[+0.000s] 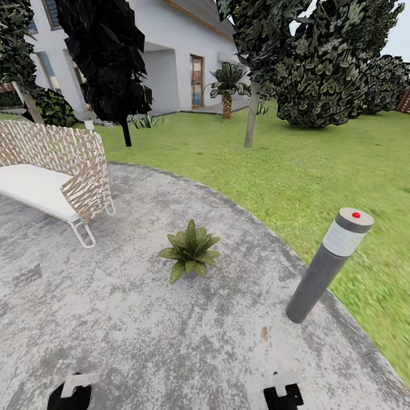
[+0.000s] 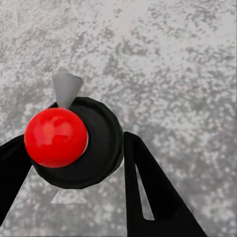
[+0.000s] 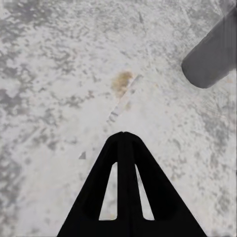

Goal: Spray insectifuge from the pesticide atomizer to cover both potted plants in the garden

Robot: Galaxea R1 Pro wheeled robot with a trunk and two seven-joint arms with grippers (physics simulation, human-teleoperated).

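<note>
Left end effector (image 2: pixel 74 163) around pesticide atomizer (image 2: pixel 74 143)

Upright green potted plant (image 1: pixel 190 250) on grey paving (image 1: pixel 142 319)

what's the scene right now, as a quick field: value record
setting: grey mottled paving bordered by lawn
left gripper: shut on the pesticide atomizer, seen from above its red tip
right gripper: shut, holding nothing, above the paving
potted plant: upright on the paving ahead, centre of the head view
bollard lamp: at the paving's edge, right of the plant
woven chair: left of the plant
second plant: not visible
</note>
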